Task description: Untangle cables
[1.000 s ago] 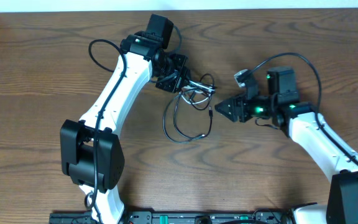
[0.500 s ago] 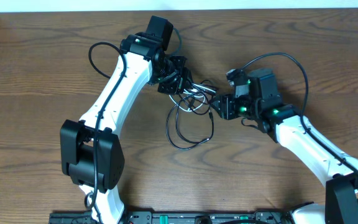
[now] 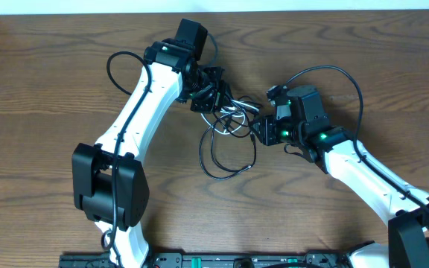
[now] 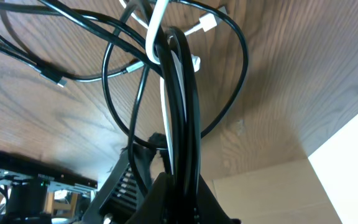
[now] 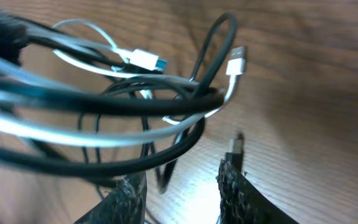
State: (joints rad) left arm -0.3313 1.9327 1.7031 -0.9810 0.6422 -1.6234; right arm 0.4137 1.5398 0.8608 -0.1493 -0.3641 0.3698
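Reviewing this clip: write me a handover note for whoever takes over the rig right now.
Left gripper: shut on the cables, pinching black and white cords together near the knot.
Right gripper: open, at the right side of the bundle, gripping nothing.
Cables: tangled between the two grippers, with a black loop trailing on the table.
Done: bundle held by one arm.
Left: probably close the right gripper on a single strand or plug and draw it out; no cord is separated yet.
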